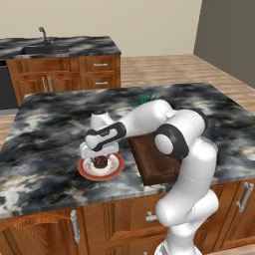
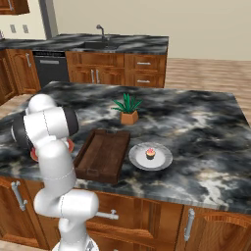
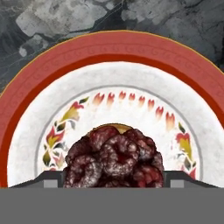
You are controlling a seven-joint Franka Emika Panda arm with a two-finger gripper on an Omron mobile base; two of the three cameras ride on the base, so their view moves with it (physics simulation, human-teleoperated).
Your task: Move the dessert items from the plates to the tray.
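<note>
The dark chocolate-brown round lump (image 3: 114, 158) sits at the centre of the round red-rimmed plate with cream-white middle (image 1: 87, 172) on the black marble counter (image 1: 45, 129). The two-finger gripper (image 1: 101, 159) hangs over it, a fingertip (image 3: 52, 180) on either side; I cannot tell whether they press it. The dark brown wooden rectangular tray (image 2: 100, 154) lies between this plate and the plain whitish plate (image 2: 164, 159) bearing the small pink-topped cupcake (image 2: 150, 153)

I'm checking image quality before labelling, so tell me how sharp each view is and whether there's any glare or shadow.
Left base view: soft and low-detail, the dark sweet on the red-rimmed plate blurry, no glare. Right base view: equally soft, the cupcake tiny. Hand view: sharpest, close on the sweet, evenly lit, no hard shadows.
</note>
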